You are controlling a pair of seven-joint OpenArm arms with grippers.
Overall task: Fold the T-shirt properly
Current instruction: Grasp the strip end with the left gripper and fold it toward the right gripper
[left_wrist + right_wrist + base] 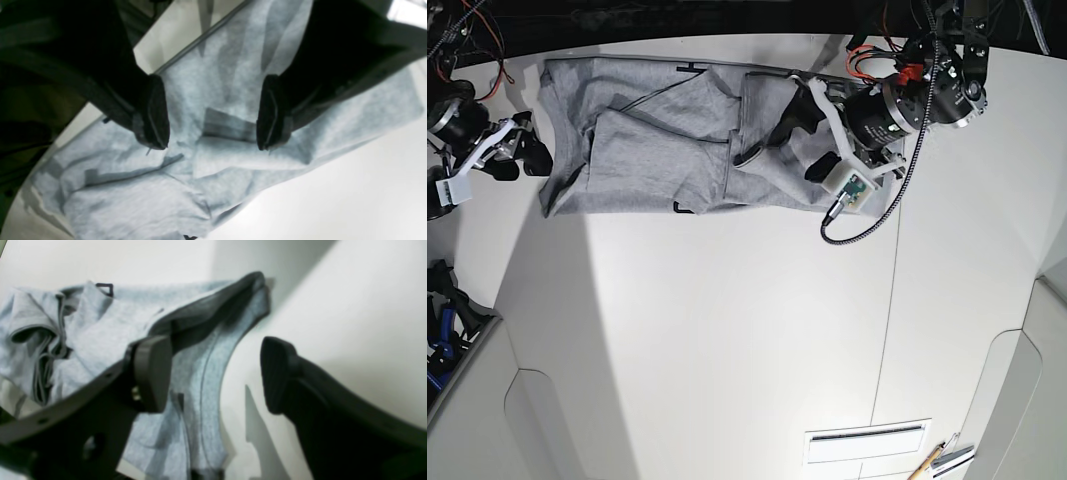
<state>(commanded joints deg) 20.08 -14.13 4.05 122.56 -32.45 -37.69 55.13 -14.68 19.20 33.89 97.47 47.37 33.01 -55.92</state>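
The shirt (657, 150) lies crumpled and partly folded on the white table (727, 330), stretched sideways along the far part of it in the base view. The left wrist view shows a straight hem running diagonally past one finger, with a raised fold of cloth between and below the fingers. The base view hides much of that part under the left arm. The right wrist view looks into an open fold near the shirt's end, which the base view gives only as a flattened edge. Small black marks show on the cloth, two of them on the middle stretch in the base view.

There is one shirt, and there are two grippers. The left gripper (212, 113) is over the shirt, its fingers spread wide with cloth visible between them; whether the tips touch it, I cannot tell. The right gripper (215, 375) is also wide, at the shirt's other end, with nothing held.

Only the base view takes in the near side of the table: one white panel (867, 442), and beside it one orange pencil-like stick (926, 462) and a dark-and-white item (952, 460) too small to name.
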